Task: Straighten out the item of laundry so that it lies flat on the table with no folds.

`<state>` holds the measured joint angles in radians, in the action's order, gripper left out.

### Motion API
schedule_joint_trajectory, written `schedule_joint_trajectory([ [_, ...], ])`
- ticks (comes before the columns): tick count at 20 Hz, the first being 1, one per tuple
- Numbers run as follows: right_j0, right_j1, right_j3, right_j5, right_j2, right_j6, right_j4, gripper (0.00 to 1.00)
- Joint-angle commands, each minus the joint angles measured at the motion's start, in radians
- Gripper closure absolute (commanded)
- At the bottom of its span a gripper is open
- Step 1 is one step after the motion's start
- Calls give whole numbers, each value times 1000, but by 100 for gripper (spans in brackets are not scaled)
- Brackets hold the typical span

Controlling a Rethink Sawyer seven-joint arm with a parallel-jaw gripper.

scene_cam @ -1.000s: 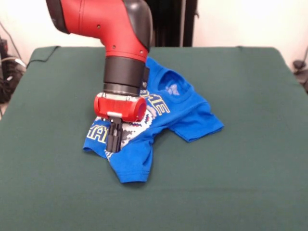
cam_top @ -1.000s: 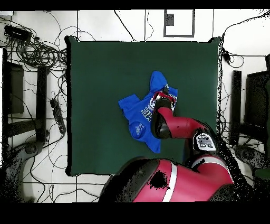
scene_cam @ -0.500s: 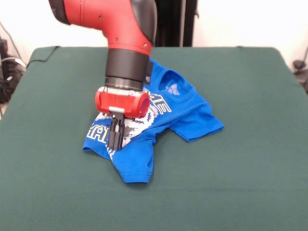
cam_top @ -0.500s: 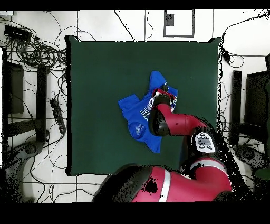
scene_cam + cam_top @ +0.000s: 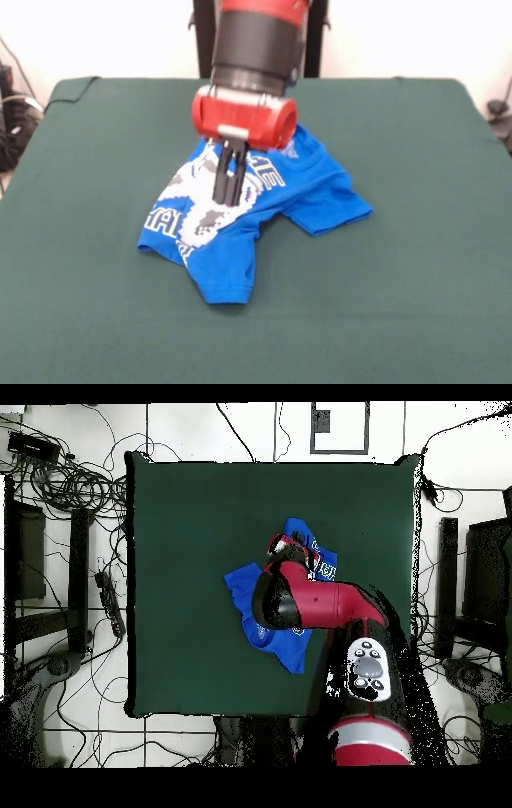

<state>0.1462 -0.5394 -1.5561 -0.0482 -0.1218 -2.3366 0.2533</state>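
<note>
The bright blue T-shirt (image 5: 312, 188) lies crumpled near the middle of the green table (image 5: 416, 288). Its lower part is folded over and its white and grey print faces up. One sleeve sticks out to the right and a folded flap points toward the near edge. My gripper (image 5: 228, 197) hangs over the print with its dark fingers pressed together, the tips well above the cloth. I see no cloth held between them. In the overhead view the arm covers the middle of the shirt (image 5: 240, 589), and the gripper (image 5: 287, 544) is at the shirt's upper edge.
Green table (image 5: 180, 534) surface surrounds the shirt on all sides. Cables (image 5: 70, 479) and dark equipment lie on the floor beyond the table's edges. The robot's base (image 5: 365, 674) is at the table's bottom edge in the overhead view.
My gripper has moved up off the shirt's near left fold, toward the far side and the shirt's middle. The arm has swung round. The shirt's outline looks much the same.
</note>
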Motion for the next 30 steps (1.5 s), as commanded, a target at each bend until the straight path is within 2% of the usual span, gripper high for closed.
schedule_joint_trajectory([
  [1,13,-90,-140,238,132,-125,-109,100],
  [3,38,-76,-198,259,179,-184,-176,100],
  [7,-44,-29,-219,381,95,-259,-297,100],
  [11,-45,3,-244,494,99,-270,-399,100],
  [14,30,27,-288,536,192,-229,-481,100],
  [18,74,60,-310,601,250,-184,-560,100],
  [25,90,161,-300,485,277,-145,-586,100],
  [30,185,237,-334,412,417,-82,-607,100],
])
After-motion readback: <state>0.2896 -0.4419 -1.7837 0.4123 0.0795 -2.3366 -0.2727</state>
